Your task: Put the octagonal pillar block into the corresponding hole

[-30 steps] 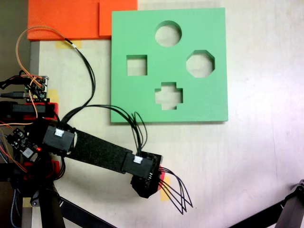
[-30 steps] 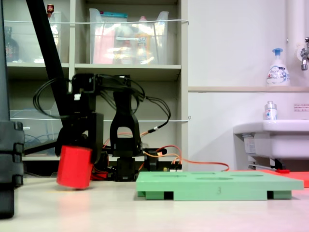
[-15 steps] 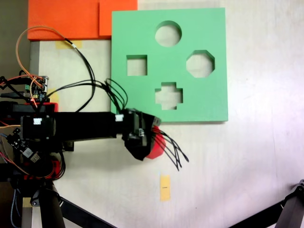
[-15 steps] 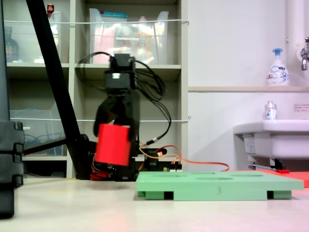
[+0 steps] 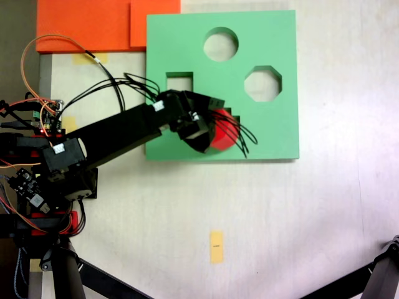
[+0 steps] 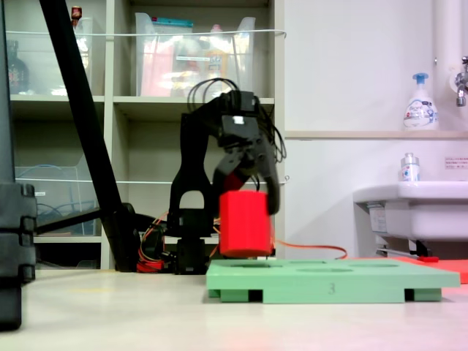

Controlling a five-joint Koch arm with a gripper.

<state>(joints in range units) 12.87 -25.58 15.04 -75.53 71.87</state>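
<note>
My gripper (image 5: 215, 132) (image 6: 245, 205) is shut on the red octagonal pillar block (image 5: 223, 132) (image 6: 244, 224), which hangs a little above the green foam board (image 5: 280, 134) (image 6: 329, 278). Seen from above, the block sits over the cross-shaped cutout near the board's lower middle and hides most of it. The corresponding hole (image 5: 262, 83), eight-sided, lies up and to the right of the block and is empty. In the side view the block's bottom is just above the board's left part.
The board also has a round cutout (image 5: 221, 44) and a square cutout (image 5: 179, 80) partly under the arm's cables. Orange foam sheets (image 5: 93, 25) lie at the top left. A yellow tape mark (image 5: 216, 246) is on the table. A tripod leg (image 5: 374, 277) crosses the lower right corner.
The arm has swung from the table below the board up over the board, carrying the red block, which now hangs above the cross cutout.
</note>
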